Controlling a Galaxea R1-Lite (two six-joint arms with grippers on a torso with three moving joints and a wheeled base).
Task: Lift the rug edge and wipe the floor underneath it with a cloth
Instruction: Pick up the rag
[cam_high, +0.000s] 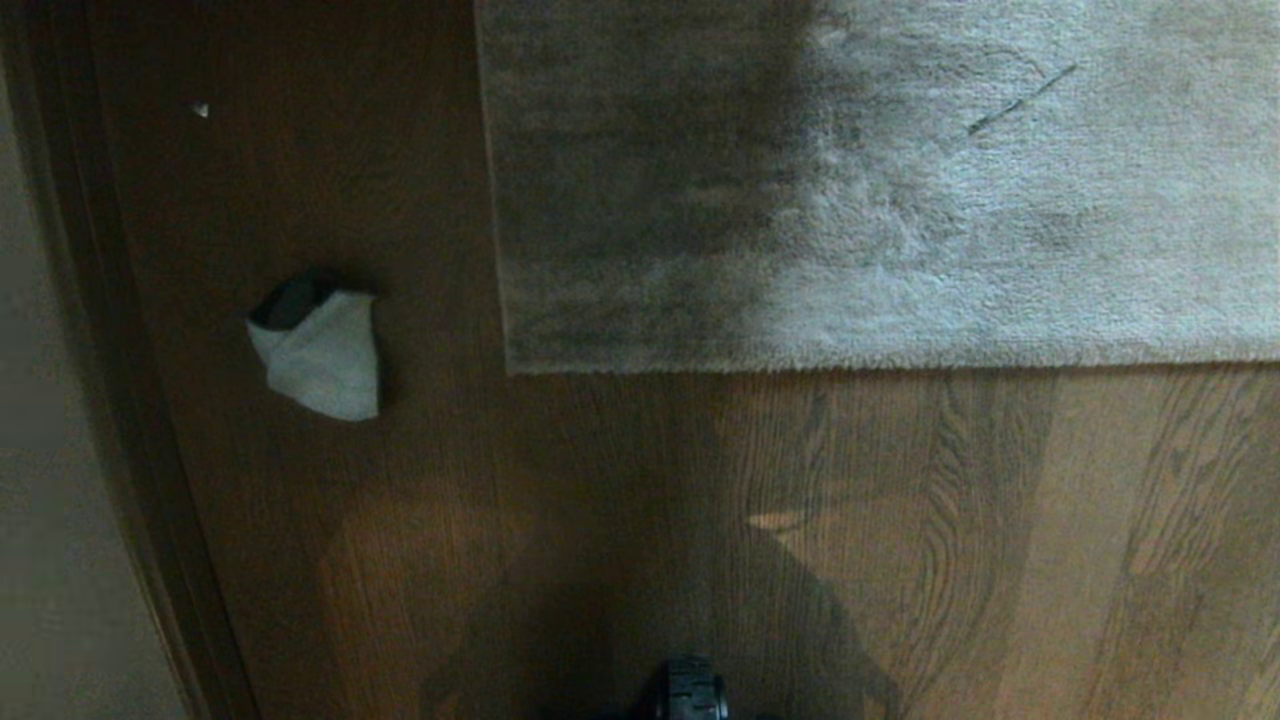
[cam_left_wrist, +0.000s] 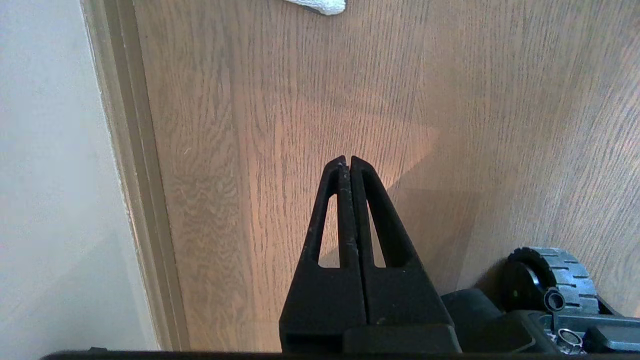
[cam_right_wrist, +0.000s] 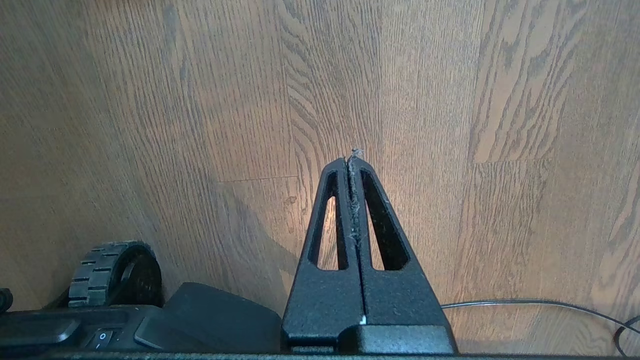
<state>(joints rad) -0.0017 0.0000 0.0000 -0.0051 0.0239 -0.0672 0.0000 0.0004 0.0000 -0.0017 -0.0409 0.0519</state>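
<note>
Down on the floor (cam_high: 900, 560), brown wood-grain planks run from the skirting board (cam_high: 120, 400) on the robot's left to the far right. The rug edge (cam_high: 880, 362) lies flat across the upper part of the head view, its square corner (cam_high: 512, 366) turned toward the cloth (cam_high: 322, 352). That cloth, a crumpled white rag with a dark part tucked at its far end, sits on bare planks between the skirting board and the rug corner, apart from both. Only a white sliver of it shows at the frame's rim in the left wrist view, well ahead of the left gripper (cam_left_wrist: 346, 161), with open floor between.

The left gripper hangs above the planks with its fingers (cam_left_wrist: 327, 210) pressed flat together, holding nothing and touching nothing. The right gripper (cam_right_wrist: 353, 161) hangs the same way over bare floor, its fingers (cam_right_wrist: 380, 215) closed tight against each other, with a few wisps of lint caught along the seam. Neither is near the rug or the cloth.

Beside each gripper sits the dark base (cam_right_wrist: 210, 320) with a ribbed wheel (cam_left_wrist: 555, 272). A thin black cable (cam_right_wrist: 540, 303) trails on the floor near the right gripper. Planks in front of the rug edge lie open, while the skirting board and the pale wall (cam_left_wrist: 55, 175) close off the left side.
</note>
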